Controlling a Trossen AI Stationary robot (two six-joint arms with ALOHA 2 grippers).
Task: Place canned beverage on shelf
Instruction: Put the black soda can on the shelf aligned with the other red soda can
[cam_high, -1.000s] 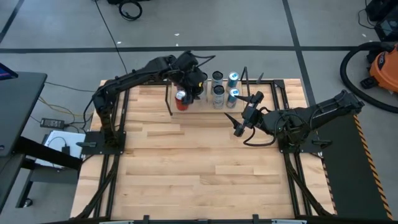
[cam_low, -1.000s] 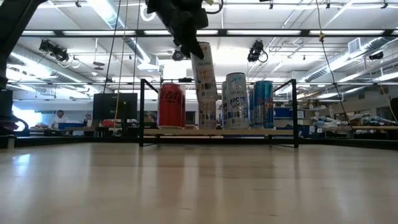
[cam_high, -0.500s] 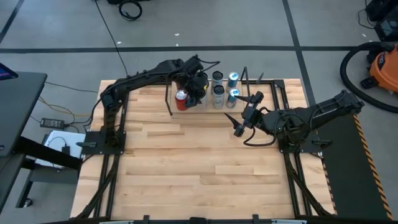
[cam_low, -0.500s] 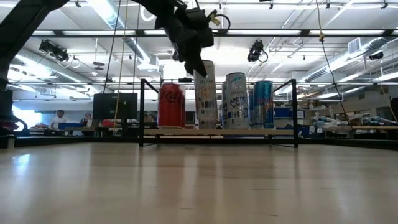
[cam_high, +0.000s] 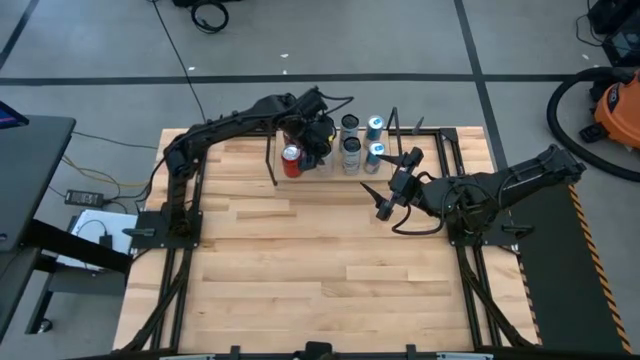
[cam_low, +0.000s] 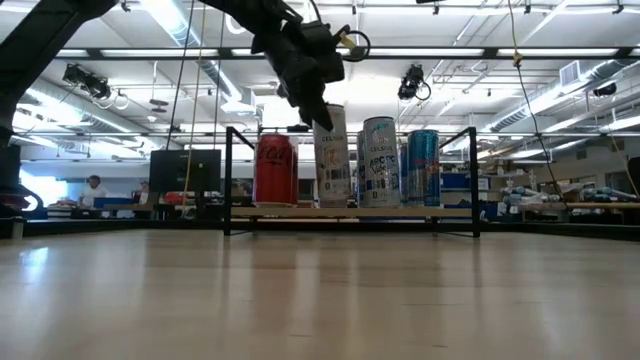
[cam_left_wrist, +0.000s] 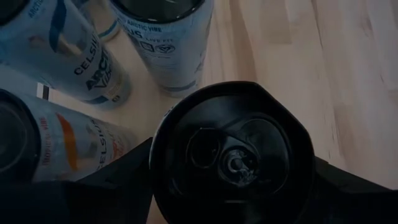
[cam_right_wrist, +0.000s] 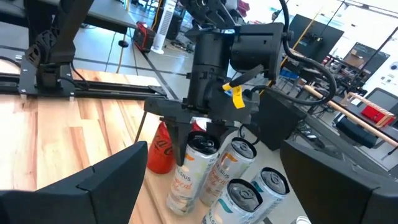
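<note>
Canned beverage, a tall white and orange can (cam_low: 331, 158), stands on the light-wood shelf (cam_low: 350, 212) beside a red can (cam_low: 275, 170), its top visible between the left fingers (cam_low: 318, 108) grasping it. Right fingers (cam_high: 391, 183) hover released over the plank counter (cam_high: 320, 270); a ceiling-lit workshop lies beyond.

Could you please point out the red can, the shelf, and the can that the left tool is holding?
Red can (cam_low: 275, 170): low view, middle of its side.
Shelf (cam_low: 455, 211): low view, bare wood platform near its end.
Held can (cam_low: 331, 165): low view, its side below the left tool (cam_low: 318, 112).
</note>
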